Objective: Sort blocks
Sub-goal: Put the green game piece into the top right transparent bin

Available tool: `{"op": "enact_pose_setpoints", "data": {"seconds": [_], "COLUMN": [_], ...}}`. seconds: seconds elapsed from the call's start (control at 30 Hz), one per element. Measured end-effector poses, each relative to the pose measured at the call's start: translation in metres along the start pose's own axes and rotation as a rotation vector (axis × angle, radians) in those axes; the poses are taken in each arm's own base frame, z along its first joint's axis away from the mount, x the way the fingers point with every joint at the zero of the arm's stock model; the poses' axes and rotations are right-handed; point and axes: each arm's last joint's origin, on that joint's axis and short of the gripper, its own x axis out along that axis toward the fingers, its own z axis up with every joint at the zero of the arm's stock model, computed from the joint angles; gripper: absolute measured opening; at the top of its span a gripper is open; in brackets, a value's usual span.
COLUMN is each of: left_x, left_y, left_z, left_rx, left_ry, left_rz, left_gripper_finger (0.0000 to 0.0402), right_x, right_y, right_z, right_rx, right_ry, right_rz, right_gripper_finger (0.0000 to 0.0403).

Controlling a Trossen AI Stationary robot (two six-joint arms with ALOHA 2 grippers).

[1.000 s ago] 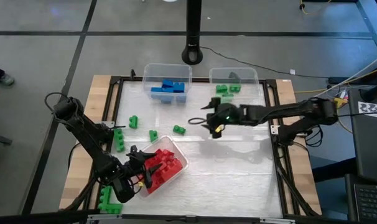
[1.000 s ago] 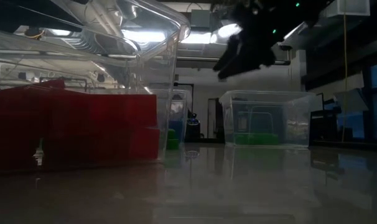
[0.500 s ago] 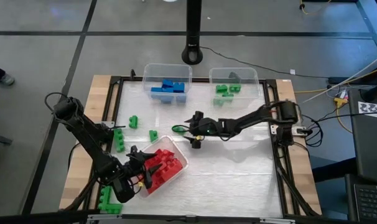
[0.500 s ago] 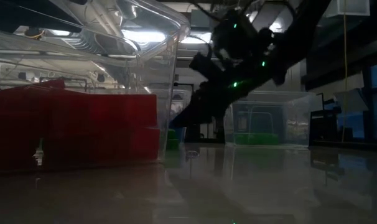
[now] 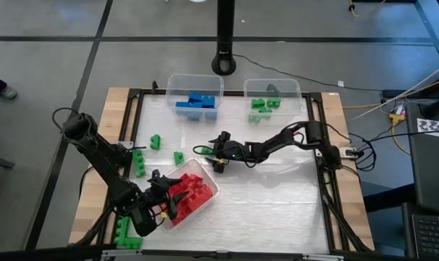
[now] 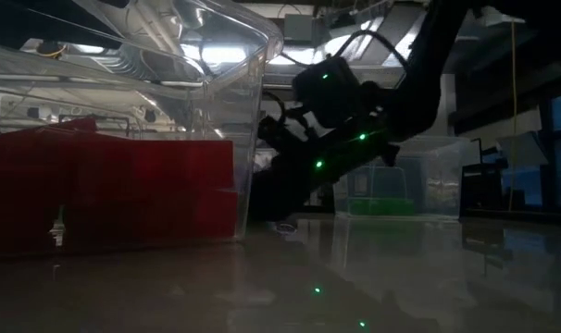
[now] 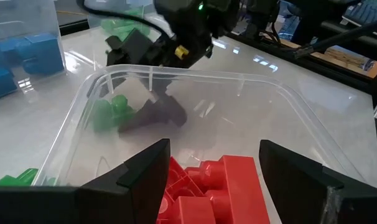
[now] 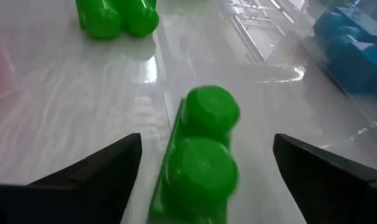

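Note:
My right gripper (image 5: 209, 152) is open and reaches low across the table's middle to a green two-stud block (image 8: 204, 158). The block lies flat on the table between the two spread fingers, apart from both. My left gripper (image 7: 214, 149) is open over the near-left end of the clear bin (image 5: 205, 181), which holds the red blocks (image 7: 219, 186). Loose green blocks lie at the table's left (image 5: 155, 141) (image 5: 178, 156) (image 5: 138, 161). Blue blocks (image 5: 196, 103) and green blocks (image 5: 263, 105) sit in the far bins. My left gripper stands over the near-left end of the red-block bin. Its own fingers hide the rim there, so I cannot tell whether it touches the bin.
Two clear bins stand at the far edge, the blue one (image 5: 177, 83) left of the green one (image 5: 292, 88). The red bin lies skewed just near-left of my right gripper. A green block (image 5: 125, 233) sits at the near-left corner. The table's right half is bare except for the green bin.
My right arm has swung from mid-table in front of the green bin toward the table's left. It has come down from a raised height to table level, ending around the green block beside the red bin.

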Motion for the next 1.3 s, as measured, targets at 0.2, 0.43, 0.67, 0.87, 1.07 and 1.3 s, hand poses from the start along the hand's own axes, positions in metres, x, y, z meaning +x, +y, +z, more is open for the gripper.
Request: {"op": "enact_pose_setpoints", "data": {"seconds": [0.2,0.43,0.67,0.87,1.07,1.3], "left_x": [0.0,0.0,0.0,-0.001,-0.001,0.002], "left_y": [0.0,0.0,0.0,0.0,0.0,0.0], "left_z": [0.0,0.0,0.0,-0.001,-0.001,0.001], "left_rx": [-0.007,-0.004,-0.006,-0.01,0.001,0.026], "left_ry": [0.0,0.0,0.0,0.004,0.005,0.002], "left_rz": [0.0,0.0,0.0,-0.004,-0.005,0.005], "left_gripper_finger": [0.0235,0.0235,0.0235,0.0235,0.0235,0.0235], "right_x": [0.009,0.009,0.008,-0.002,-0.032,-0.088], "right_y": [0.002,0.001,0.0,-0.004,-0.016,-0.037], "right_z": [-0.001,-0.003,-0.003,0.009,0.043,0.09], "right_rx": [0.011,0.007,-0.057,-0.121,-0.214,-0.32], "right_ry": [0.006,0.024,0.03,0.058,0.095,0.106], "right_rz": [0.0,0.032,0.031,0.038,0.001,-0.069], "right_gripper_finger": [0.0324,0.0204,0.0139,0.0145,0.0145,0.0148]}}
